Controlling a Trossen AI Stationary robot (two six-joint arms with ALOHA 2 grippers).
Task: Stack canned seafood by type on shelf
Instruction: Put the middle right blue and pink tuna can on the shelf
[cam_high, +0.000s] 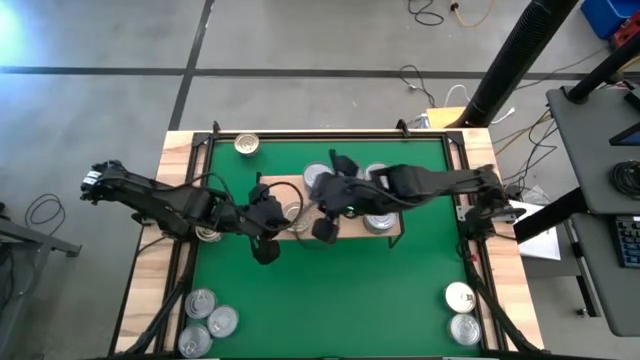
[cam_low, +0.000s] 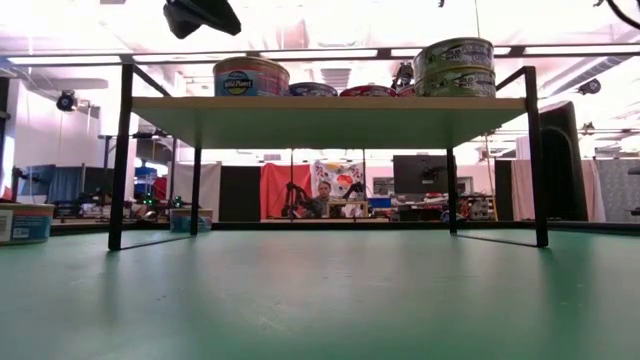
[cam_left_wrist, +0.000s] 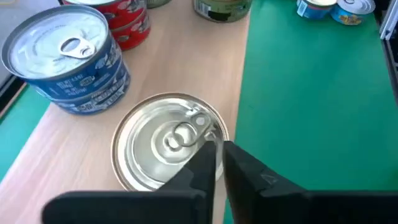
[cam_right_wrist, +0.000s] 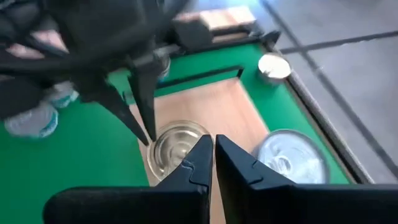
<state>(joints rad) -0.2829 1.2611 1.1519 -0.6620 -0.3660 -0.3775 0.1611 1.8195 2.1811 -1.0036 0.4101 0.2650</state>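
Silver tin (cam_left_wrist: 168, 140) with ringed lid sits on shelf (cam_left_wrist: 74, 143) under closed, empty left tool (cam_left_wrist: 217, 163).

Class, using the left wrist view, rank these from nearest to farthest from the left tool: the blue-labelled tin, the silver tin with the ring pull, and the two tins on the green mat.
1. Silver tin, on the shelf directly at the shut left tool.
2. Blue-labelled tin, beside it on the shelf.
3. Two tins on the green mat, far off past the shelf's edge.
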